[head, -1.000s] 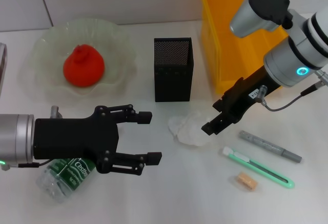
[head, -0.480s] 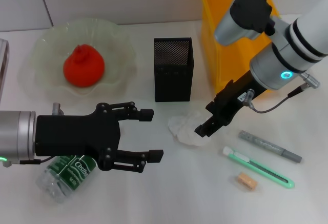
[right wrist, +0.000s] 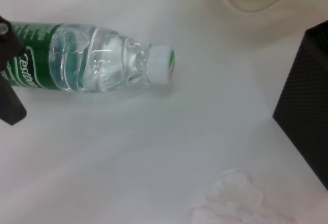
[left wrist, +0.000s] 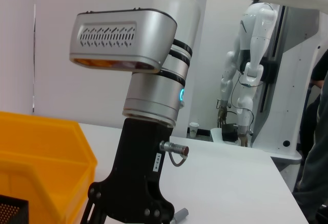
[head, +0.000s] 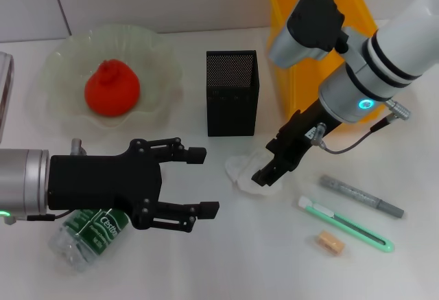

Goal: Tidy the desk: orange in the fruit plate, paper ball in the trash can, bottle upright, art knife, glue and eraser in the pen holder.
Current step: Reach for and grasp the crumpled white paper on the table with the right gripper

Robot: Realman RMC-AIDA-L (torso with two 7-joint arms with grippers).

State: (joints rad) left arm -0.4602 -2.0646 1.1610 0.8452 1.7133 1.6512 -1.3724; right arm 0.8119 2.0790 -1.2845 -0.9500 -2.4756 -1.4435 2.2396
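The right gripper (head: 267, 174) sits over the paper ball (head: 248, 171); its fingers are open. The left gripper (head: 202, 182) is wide open, holding nothing, the bottle (head: 88, 237) behind its fingers.

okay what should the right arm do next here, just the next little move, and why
Probably lower the right gripper a touch and close on the paper ball. It hangs right over the ball's edge, and the yellow bin stands just behind for the drop.

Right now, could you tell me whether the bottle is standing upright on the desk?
No, the bottle lies on its side on the desk.
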